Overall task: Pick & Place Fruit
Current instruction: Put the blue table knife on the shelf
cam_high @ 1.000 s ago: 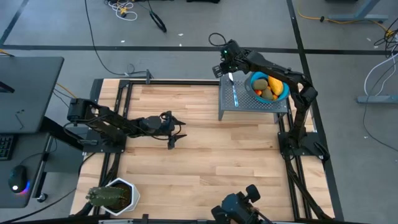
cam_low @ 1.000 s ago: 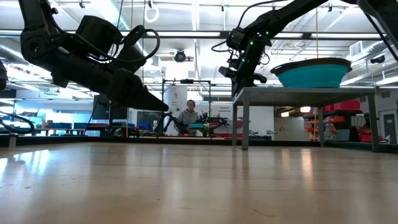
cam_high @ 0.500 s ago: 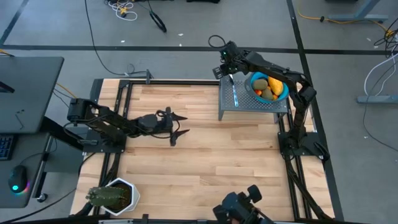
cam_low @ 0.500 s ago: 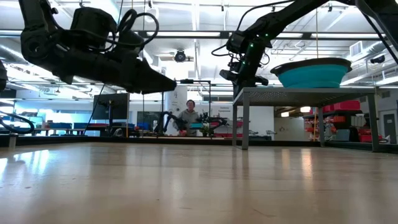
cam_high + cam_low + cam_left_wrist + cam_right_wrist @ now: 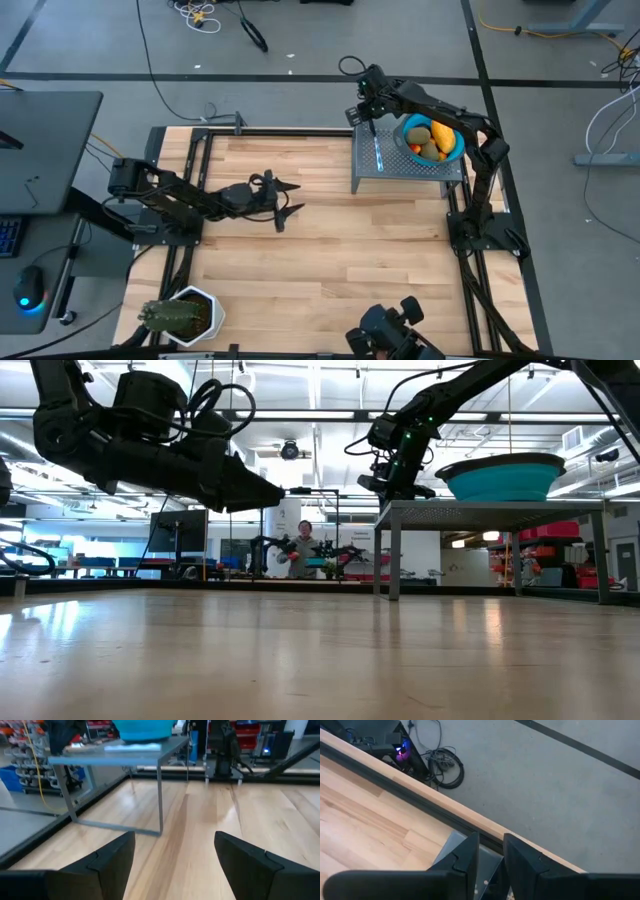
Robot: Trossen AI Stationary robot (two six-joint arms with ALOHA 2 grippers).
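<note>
The fruit lies in a blue bowl (image 5: 455, 150) on a grey stand (image 5: 405, 168) at the table's far right: a yellow oblong piece (image 5: 418, 131), two olive-brown ones (image 5: 441, 134), and an orange-red bit (image 5: 415, 147). The black ball is hidden. My right gripper (image 5: 370, 122) hovers over the stand's far left corner, left of the bowl, its fingers (image 5: 470, 851) a narrow gap apart and empty. My left gripper (image 5: 290, 205) is open and empty in the air above the table's middle left, pointing level toward the stand (image 5: 125, 750).
A slim knife with a light-blue handle (image 5: 379, 152) lies on the stand's left part, beside the bowl. A spiky green plant in a white pot (image 5: 182, 315) stands at the near left corner. A person (image 5: 305, 546) is in the room beyond the table.
My left gripper has tipped up from slanting down to about level and has stayed there. My right gripper has edged a little toward the table's right, nearer the stand's corner.
</note>
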